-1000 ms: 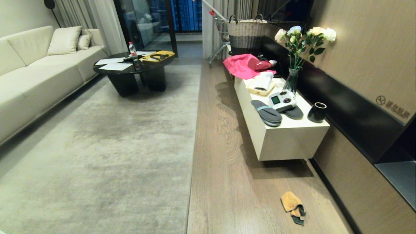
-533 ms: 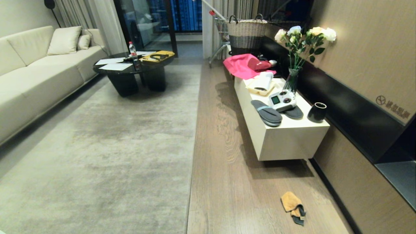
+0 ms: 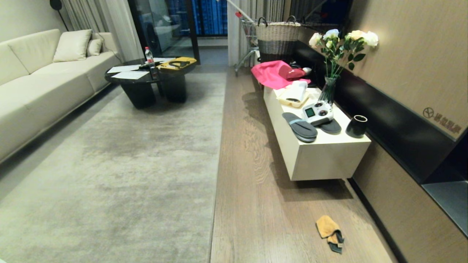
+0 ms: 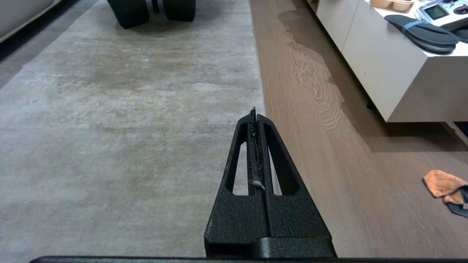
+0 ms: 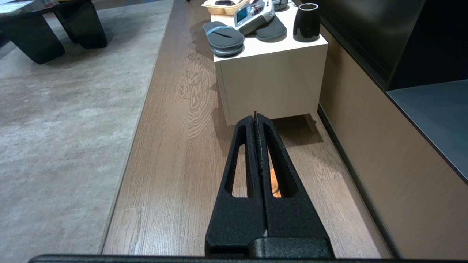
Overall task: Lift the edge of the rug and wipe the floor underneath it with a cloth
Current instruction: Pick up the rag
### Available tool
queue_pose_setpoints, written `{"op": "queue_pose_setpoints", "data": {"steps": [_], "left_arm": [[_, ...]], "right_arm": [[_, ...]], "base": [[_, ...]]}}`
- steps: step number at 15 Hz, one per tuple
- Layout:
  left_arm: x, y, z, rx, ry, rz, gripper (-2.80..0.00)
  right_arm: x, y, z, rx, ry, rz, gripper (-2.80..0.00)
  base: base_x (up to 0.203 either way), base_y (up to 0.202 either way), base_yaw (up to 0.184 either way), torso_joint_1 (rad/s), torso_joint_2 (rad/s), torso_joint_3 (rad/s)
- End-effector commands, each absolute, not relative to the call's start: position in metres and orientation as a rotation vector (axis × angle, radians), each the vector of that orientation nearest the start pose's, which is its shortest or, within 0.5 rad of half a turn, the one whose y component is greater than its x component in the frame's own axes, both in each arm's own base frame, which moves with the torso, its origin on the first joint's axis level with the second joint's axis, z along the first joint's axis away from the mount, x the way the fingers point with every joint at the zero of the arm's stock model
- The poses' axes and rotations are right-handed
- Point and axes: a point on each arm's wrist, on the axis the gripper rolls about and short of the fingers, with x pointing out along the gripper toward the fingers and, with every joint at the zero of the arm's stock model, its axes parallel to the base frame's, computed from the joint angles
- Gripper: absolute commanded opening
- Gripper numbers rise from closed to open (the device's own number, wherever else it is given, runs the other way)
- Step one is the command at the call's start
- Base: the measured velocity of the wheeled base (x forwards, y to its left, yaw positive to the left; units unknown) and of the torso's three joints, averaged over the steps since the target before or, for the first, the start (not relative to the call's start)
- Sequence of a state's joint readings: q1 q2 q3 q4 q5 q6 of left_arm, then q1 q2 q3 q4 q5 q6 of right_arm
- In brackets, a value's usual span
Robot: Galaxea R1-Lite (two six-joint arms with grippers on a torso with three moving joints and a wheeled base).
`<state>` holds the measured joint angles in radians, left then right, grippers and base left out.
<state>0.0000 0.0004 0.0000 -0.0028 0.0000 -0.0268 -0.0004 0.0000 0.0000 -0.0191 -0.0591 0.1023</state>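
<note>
A large pale grey-beige rug (image 3: 120, 175) lies flat, its straight rug edge (image 3: 217, 175) running along the light brown wood floor (image 3: 256, 219). A small orange-tan cloth (image 3: 328, 228) lies crumpled on the floor near the wall, with a dark piece at its near end. My left gripper (image 4: 253, 111) is shut and empty, held above the rug edge (image 4: 260, 87), with the cloth (image 4: 442, 184) off to one side. My right gripper (image 5: 255, 115) is shut and empty above the floor (image 5: 172, 175); a bit of the cloth (image 5: 273, 179) shows through its finger slot. Neither arm shows in the head view.
A low white cabinet (image 3: 321, 157) stands along the right wall with slippers (image 3: 300, 126), a remote controller (image 3: 317, 112), a black cup (image 3: 356, 126), a flower vase and a pink cloth (image 3: 272, 75). A black coffee table (image 3: 153, 82) stands on the rug's far end, a cream sofa (image 3: 40, 84) at left.
</note>
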Motion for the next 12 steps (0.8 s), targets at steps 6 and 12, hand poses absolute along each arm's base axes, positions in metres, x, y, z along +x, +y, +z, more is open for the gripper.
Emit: {"op": "queue_pose_setpoints", "data": {"steps": [6, 12], "left_arm": [[-0.0228, 0.0, 0.0758, -0.028, -0.003, 0.0, -2.8], [-0.0229, 0.0, 0.0754, -0.026, 0.008, 0.0, -2.8]], "right_arm": [[-0.0229, -0.0013, 0.0775, 0.103, -0.023, -0.059, -2.8], [-0.0229, -0.0013, 0.0775, 0.103, -0.023, -0.059, -2.8]], "base": [[0.0, 0.0, 0.0, 0.0, 0.0, 0.0], [0.0, 0.0, 0.0, 0.0, 0.0, 0.0]]}}
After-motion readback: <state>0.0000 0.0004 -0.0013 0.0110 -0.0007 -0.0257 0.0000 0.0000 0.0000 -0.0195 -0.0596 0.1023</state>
